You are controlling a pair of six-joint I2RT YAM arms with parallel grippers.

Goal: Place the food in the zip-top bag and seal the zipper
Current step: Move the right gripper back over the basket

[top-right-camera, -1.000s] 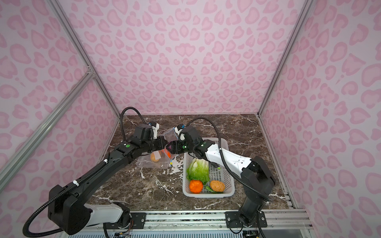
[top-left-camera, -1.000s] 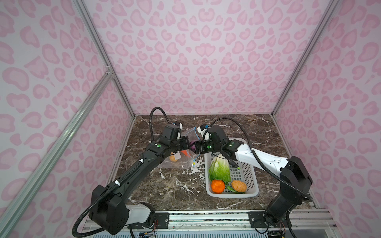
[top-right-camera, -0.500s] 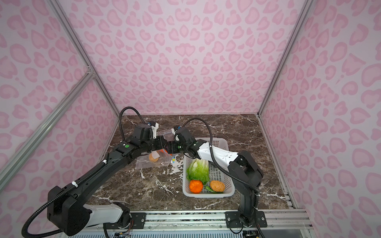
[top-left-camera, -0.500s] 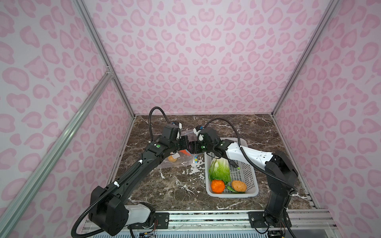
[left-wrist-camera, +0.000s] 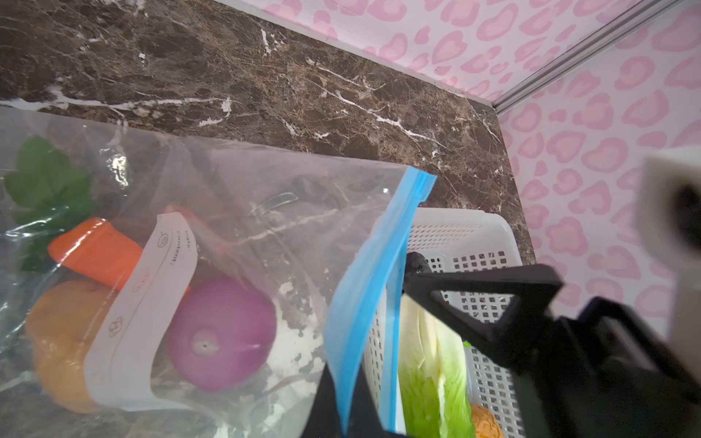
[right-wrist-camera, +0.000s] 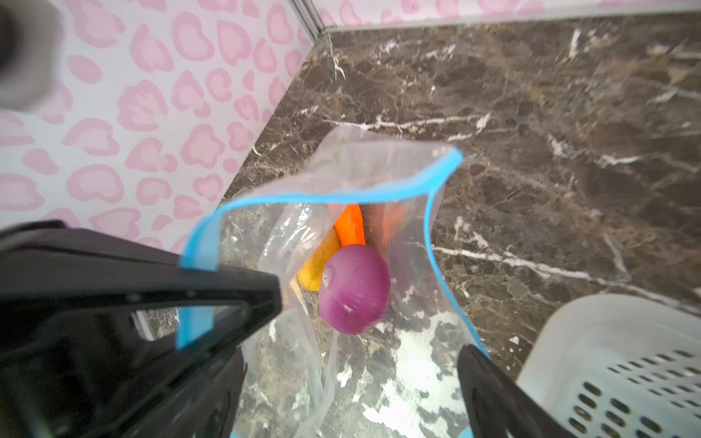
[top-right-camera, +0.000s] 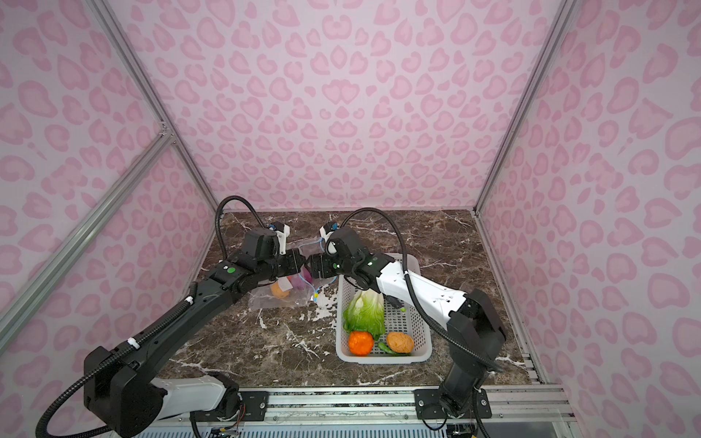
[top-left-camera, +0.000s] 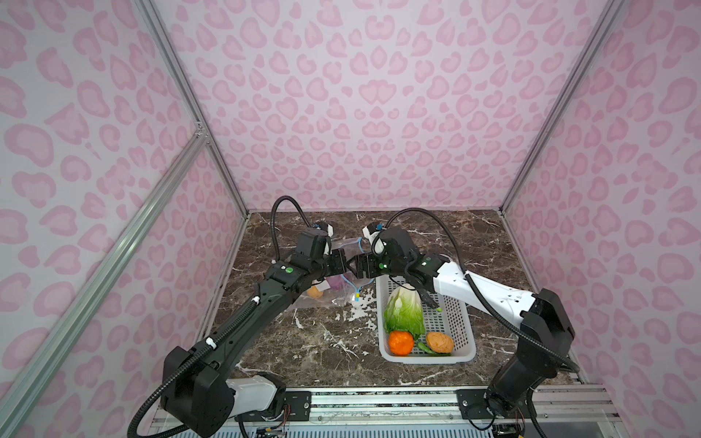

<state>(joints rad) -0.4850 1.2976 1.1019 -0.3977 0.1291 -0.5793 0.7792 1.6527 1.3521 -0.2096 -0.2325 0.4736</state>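
Note:
The zip-top bag lies floppy left of the basket, its mouth lifted. My left gripper is shut on the zipper, the blue strip along the mouth's near lip. My right gripper faces it at the mouth, open, with nothing between its fingers. In the bag are a purple onion, an orange carrot, a yellow-brown potato and a green piece. In both top views the two grippers, left and right, nearly touch tip to tip.
A white perforated basket stands right of the bag. It holds a cabbage, an orange round fruit, a potato and a green piece. Pink walls close in three sides of the marble table.
My right gripper has risen a little at the bag's mouth and its jaws have widened. The purple onion it carried now sits free inside the bag. The left gripper has kept its hold.

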